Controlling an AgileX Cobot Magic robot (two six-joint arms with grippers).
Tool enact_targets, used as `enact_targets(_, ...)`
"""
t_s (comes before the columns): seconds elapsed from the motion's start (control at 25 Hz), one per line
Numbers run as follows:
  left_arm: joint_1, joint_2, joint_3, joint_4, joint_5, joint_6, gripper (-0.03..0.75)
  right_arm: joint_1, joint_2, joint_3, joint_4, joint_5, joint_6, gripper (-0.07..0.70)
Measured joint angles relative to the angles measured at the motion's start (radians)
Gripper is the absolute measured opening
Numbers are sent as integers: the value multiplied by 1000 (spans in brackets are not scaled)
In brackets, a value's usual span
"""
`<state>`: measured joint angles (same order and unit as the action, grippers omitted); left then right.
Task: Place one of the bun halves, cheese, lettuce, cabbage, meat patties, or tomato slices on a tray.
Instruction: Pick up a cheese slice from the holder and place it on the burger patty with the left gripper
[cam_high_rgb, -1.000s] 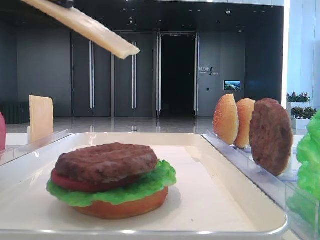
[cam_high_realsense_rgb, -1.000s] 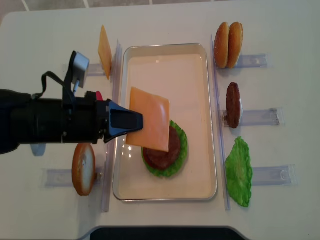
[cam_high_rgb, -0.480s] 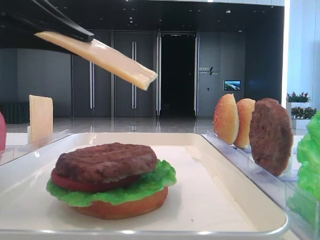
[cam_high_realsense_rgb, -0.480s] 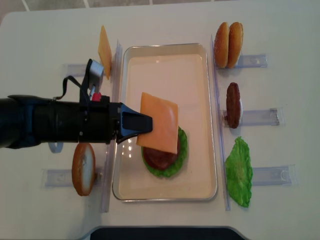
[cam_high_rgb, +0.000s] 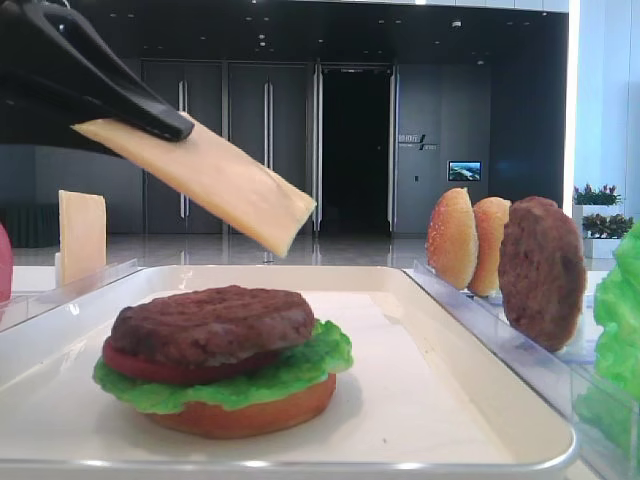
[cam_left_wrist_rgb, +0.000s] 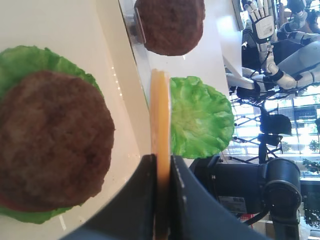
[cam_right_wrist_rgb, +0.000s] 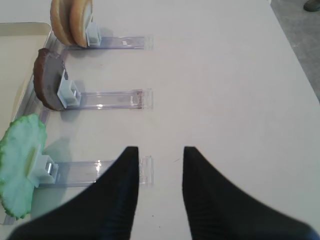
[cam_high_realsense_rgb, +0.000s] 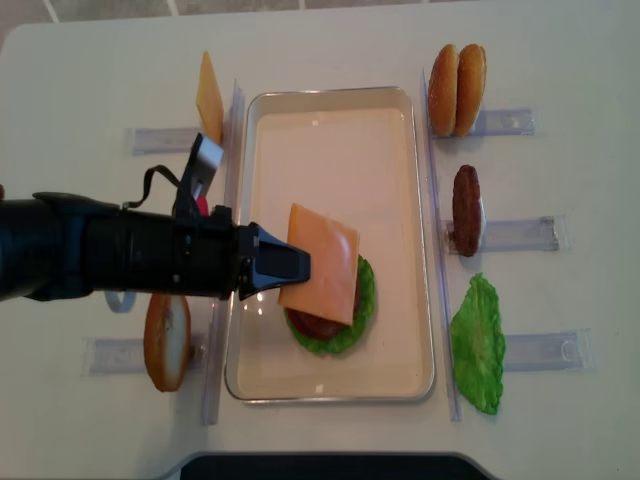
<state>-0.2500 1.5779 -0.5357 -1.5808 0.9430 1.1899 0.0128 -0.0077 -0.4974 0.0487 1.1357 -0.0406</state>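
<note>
On the far left of the overhead view, a bun half (cam_high_realsense_rgb: 167, 340) stands on edge in a clear holder (cam_high_realsense_rgb: 120, 354) on the table (cam_high_realsense_rgb: 90, 70). Further up, a spare slice of cheese (cam_high_realsense_rgb: 209, 98) stands upright in another holder, just outside the tray's left rim.

The left arm (cam_high_realsense_rgb: 110, 260) reaches in from the left, and the left gripper (cam_high_realsense_rgb: 290, 264) is clamped tight on one edge of a cheese slice (cam_high_realsense_rgb: 322, 265). The left wrist view shows the slice (cam_left_wrist_rgb: 160, 145) edge-on, squeezed between the two dark fingers (cam_left_wrist_rgb: 142, 195). In the low side view the slice (cam_high_rgb: 210, 180) hangs tilted, free end lower, in the air above the stack and clear of it.

The tray (cam_high_realsense_rgb: 330, 100) lies in the middle of the table. In its near half sits a partial burger: a flat bun base (cam_high_rgb: 245, 415), lettuce (cam_high_rgb: 300, 370), a tomato slice (cam_high_rgb: 150, 368) and a meat patty (cam_high_rgb: 210, 322) on top.

Right of the tray, two bun halves (cam_high_realsense_rgb: 457, 88) stand side by side in a holder, then a meat patty (cam_high_realsense_rgb: 466, 208) on edge, then a lettuce leaf (cam_high_realsense_rgb: 478, 342).

The right gripper (cam_right_wrist_rgb: 159, 172) hovers over bare table beside the lettuce holder (cam_right_wrist_rgb: 95, 170), its fingers apart with nothing between them.
</note>
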Motion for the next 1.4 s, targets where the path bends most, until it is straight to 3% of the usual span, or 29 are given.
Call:
enact_targets(0.84,0,136,-1,-107,11,170,34,0,0,0,0,0,0,241)
enact_targets(1.4,0,140,-1,-115,31,189,34,0,0,0,0,0,0,241)
